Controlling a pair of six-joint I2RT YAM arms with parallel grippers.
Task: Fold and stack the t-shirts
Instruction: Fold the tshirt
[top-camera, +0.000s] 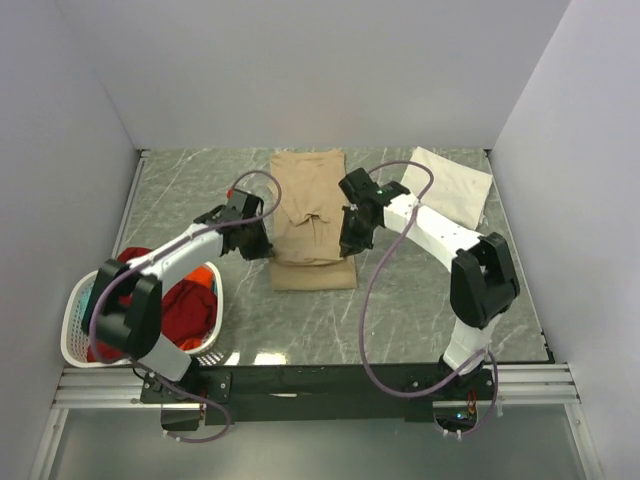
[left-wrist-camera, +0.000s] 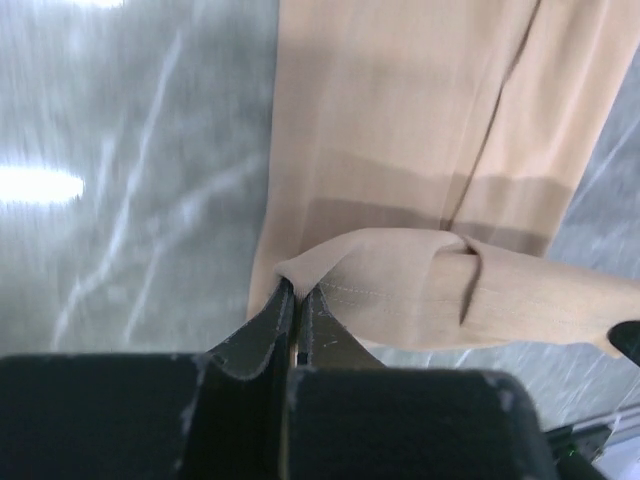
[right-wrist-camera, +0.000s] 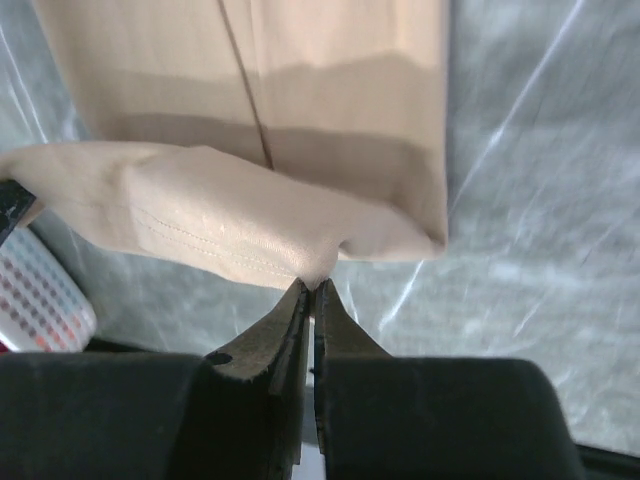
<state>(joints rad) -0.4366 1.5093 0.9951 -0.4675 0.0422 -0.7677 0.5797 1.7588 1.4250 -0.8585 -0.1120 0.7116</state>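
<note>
Plain tan cloth t-shirt (top-camera: 312, 215): uniform beige, matching hem stitching.
Cream-white folded cloth t-shirt (top-camera: 452, 183): solid, unpatterned.
Red cloth t-shirt (top-camera: 190, 310): solid red.
Perforated plastic laundry basket (top-camera: 75, 335): white.
Stone-look bench (top-camera: 420, 300): grey-green, white veining.
Arm cables (top-camera: 363, 320): purple.

We take this for a robotics lab cell: plain white panels (top-camera: 300, 70) box in a grey marbled table (top-camera: 400, 300). A left arm (top-camera: 165, 258) and a right arm (top-camera: 435, 232) are bolted to a black rail (top-camera: 320, 382) on aluminium framing (top-camera: 100, 387), and purple cables (top-camera: 365, 300) loop loose.
</note>
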